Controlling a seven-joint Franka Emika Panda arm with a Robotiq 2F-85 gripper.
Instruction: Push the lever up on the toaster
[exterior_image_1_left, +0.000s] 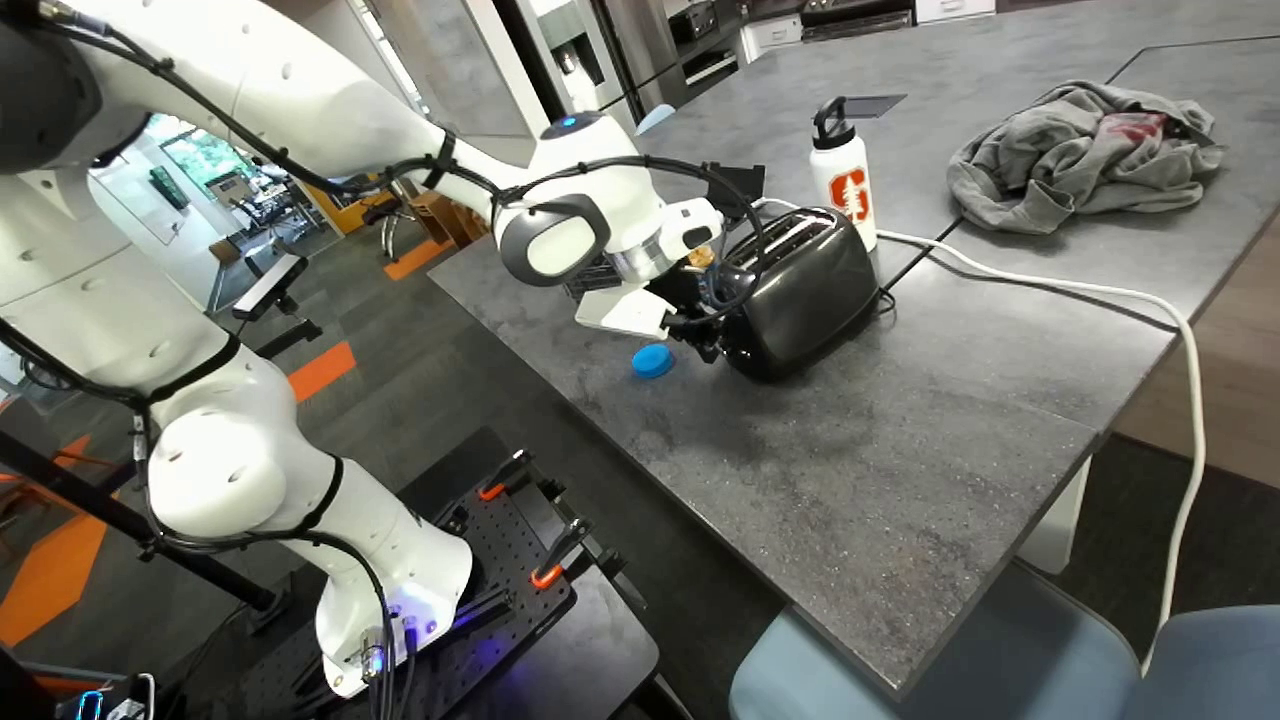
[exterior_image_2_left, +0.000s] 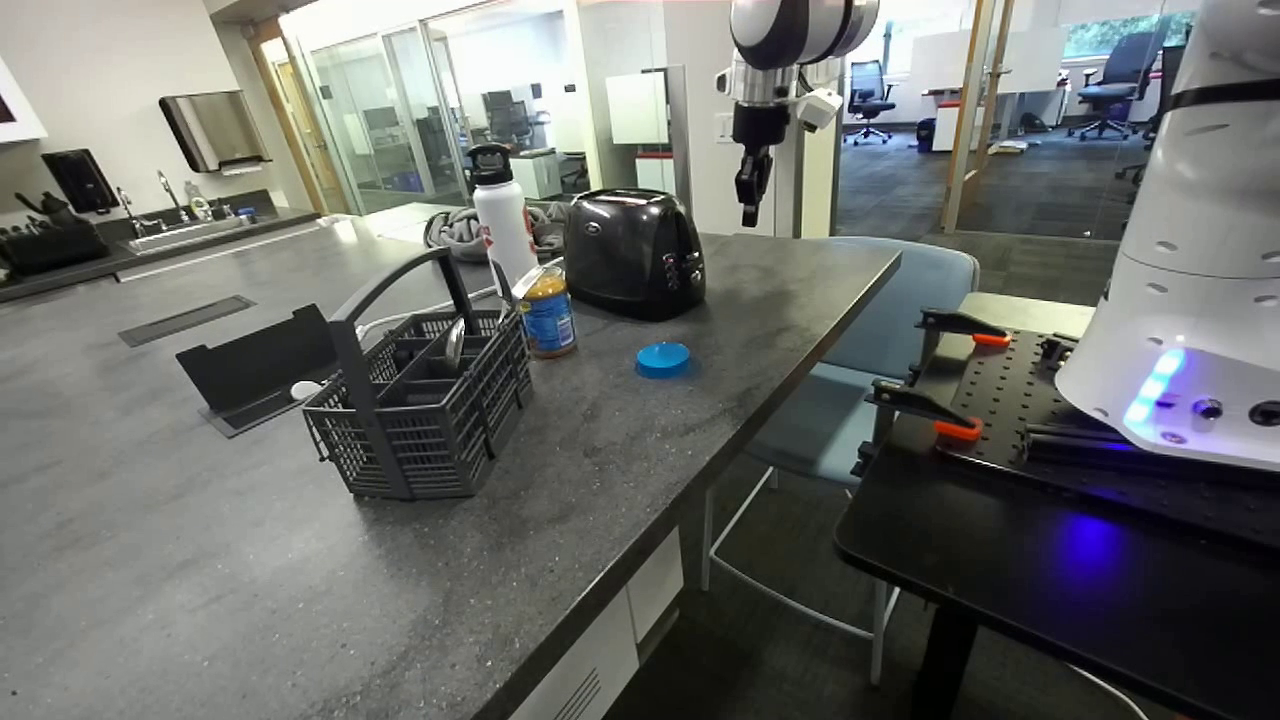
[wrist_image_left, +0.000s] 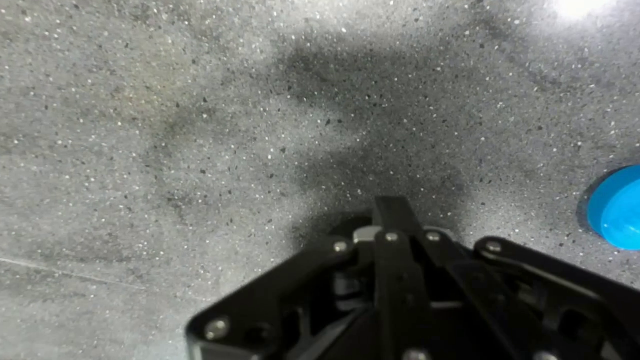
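Observation:
The black toaster (exterior_image_1_left: 800, 290) stands on the grey table; it also shows in an exterior view (exterior_image_2_left: 625, 250). Its end face with small controls (exterior_image_2_left: 685, 270) faces the table edge near the robot. I cannot clearly make out the lever. My gripper (exterior_image_2_left: 750, 212) hangs pointing down, apart from the toaster, in the air above the table by that end. In an exterior view the gripper (exterior_image_1_left: 708, 348) overlaps the toaster's near end. In the wrist view the fingers (wrist_image_left: 395, 207) are together with nothing seen between them. The toaster does not show in the wrist view.
A blue lid (exterior_image_2_left: 663, 360) lies near the toaster; it shows in the wrist view (wrist_image_left: 620, 207). A jar (exterior_image_2_left: 548, 315), a white bottle (exterior_image_2_left: 507, 225) and a dark cutlery basket (exterior_image_2_left: 425, 400) stand nearby. A grey cloth (exterior_image_1_left: 1085, 155) and a white cable (exterior_image_1_left: 1060, 283) lie beyond.

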